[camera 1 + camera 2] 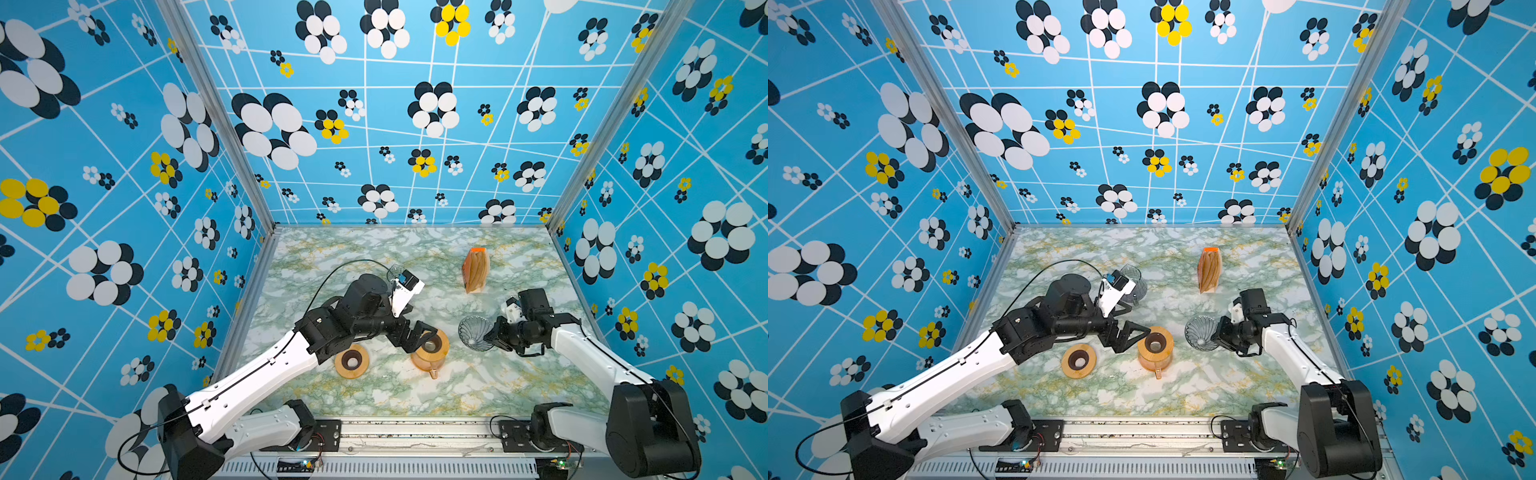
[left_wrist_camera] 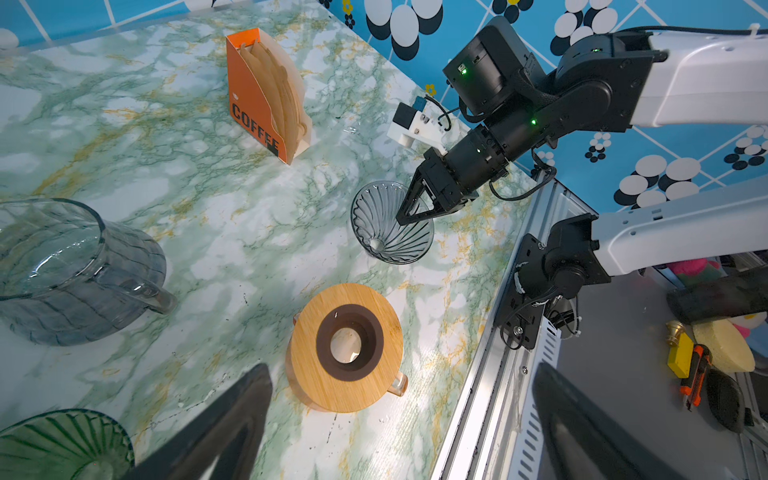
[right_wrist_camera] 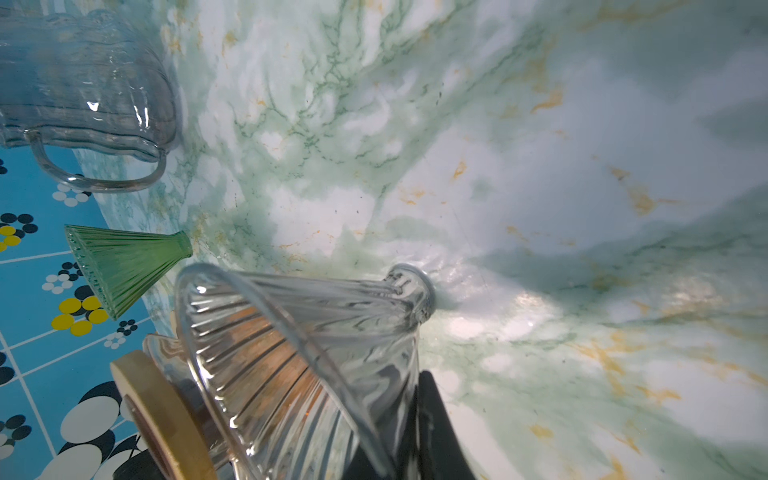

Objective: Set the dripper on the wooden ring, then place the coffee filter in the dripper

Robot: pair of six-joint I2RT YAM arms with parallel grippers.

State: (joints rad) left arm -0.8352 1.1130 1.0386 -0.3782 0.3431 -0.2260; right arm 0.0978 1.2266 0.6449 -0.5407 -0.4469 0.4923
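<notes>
The coffee filters (image 1: 475,270) (image 1: 1209,270) are brown papers standing in an orange box (image 2: 266,95) at the back right of the marble table. A clear ribbed glass dripper (image 1: 473,332) (image 1: 1198,332) (image 2: 386,237) (image 3: 299,332) sits tilted, with its narrow end on the table. My right gripper (image 1: 490,334) (image 1: 1214,334) (image 2: 401,218) (image 3: 409,436) is shut on its rim, one finger inside and one outside. My left gripper (image 1: 430,337) (image 1: 1140,332) (image 2: 401,370) hovers open and empty over an amber carafe (image 1: 432,357) (image 2: 345,345) with a wooden collar.
A loose wooden ring (image 1: 351,360) (image 1: 1079,360) lies left of the carafe. A grey glass pitcher (image 1: 1136,282) (image 2: 70,270) (image 3: 83,83) stands behind my left arm. A green dripper (image 2: 62,444) (image 3: 124,270) stands near it. The metal rail (image 2: 490,374) runs along the front edge.
</notes>
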